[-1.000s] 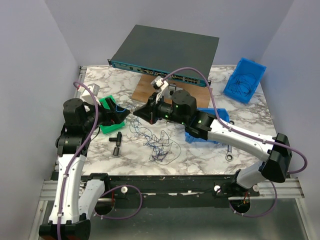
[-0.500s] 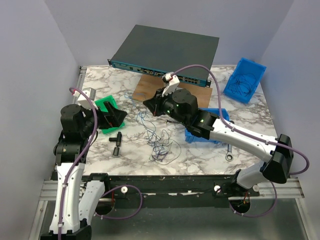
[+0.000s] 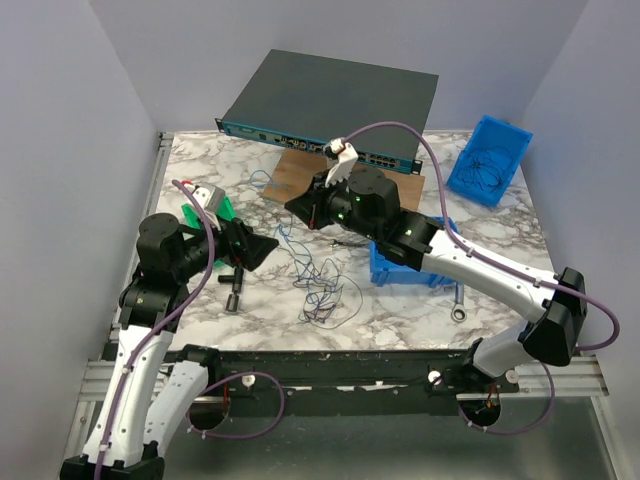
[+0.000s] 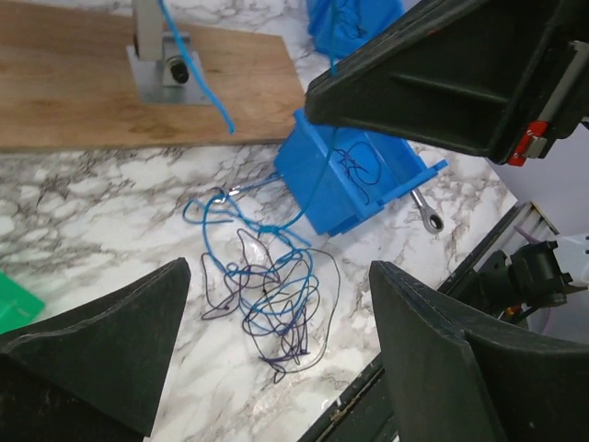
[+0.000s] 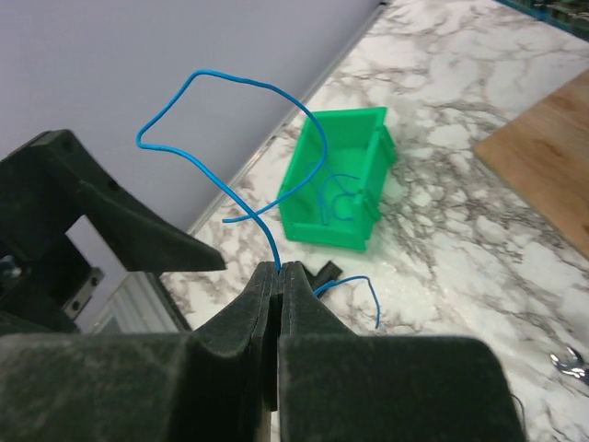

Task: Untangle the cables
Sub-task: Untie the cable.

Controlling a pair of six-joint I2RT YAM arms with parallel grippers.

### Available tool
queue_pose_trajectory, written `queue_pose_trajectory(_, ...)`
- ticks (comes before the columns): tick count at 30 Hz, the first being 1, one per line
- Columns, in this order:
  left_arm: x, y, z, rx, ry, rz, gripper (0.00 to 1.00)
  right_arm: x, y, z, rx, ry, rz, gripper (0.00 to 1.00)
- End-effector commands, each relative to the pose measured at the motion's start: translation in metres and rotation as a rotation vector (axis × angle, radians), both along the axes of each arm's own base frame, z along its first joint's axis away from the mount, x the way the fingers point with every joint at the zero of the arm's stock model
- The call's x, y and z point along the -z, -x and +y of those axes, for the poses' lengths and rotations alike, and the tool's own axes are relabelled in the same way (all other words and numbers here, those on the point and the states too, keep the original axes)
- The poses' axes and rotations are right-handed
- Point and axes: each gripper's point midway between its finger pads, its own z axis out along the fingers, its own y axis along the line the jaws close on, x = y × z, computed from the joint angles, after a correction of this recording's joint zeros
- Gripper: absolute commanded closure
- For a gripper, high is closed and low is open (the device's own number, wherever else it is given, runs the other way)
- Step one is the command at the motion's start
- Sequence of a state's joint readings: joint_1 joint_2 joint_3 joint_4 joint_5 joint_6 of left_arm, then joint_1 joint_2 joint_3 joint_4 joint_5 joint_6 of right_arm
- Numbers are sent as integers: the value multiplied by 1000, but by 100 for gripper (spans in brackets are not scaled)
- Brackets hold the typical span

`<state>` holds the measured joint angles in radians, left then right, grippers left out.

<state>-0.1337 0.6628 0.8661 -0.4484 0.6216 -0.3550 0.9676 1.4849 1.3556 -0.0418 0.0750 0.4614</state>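
Observation:
The cables [image 3: 320, 285] are a loose tangle of thin blue and dark wires on the marble, near the front middle. In the left wrist view the cables [image 4: 271, 299] lie below and between my open left fingers. My left gripper [image 3: 258, 248] is open and empty, left of the tangle; it also shows in its own view [image 4: 279, 267]. My right gripper [image 3: 298, 207] hovers behind the tangle, shut on one blue wire [image 5: 230, 198] that curls above its jaws [image 5: 281, 269]. A blue strand [image 4: 317, 184] runs up from the tangle towards it.
A green bin [image 3: 212, 212] holding a blue wire sits left; it also shows in the right wrist view [image 5: 342, 189]. A blue bin [image 3: 405, 268] lies under the right arm, another [image 3: 490, 160] back right. There is also a network switch [image 3: 335, 100], a wooden board [image 3: 298, 175], a black T-piece [image 3: 234, 285] and a wrench [image 3: 458, 306].
My left gripper has swung from the green bin towards the tangle, to the right and nearer. My right gripper has pulled back a little, still shut on the blue wire, stretching the strands.

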Motion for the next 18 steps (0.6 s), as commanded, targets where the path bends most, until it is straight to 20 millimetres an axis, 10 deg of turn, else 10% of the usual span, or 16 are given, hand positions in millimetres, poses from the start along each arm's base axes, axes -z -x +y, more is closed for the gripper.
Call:
queue_pose_trajectory(1,-26,-6,-18,74,9,-121,22,-19,24,20,-161,-55,23,99)
queue_pose_trajectory(12,-28,-17,-37,99,-7,-92,50,-36,50,34,-311,-117,73,99)
queue_pose_trajectory(18,-35,-21,-36,69,8,-115,100,-23,51,33,-313,-91,80,89)
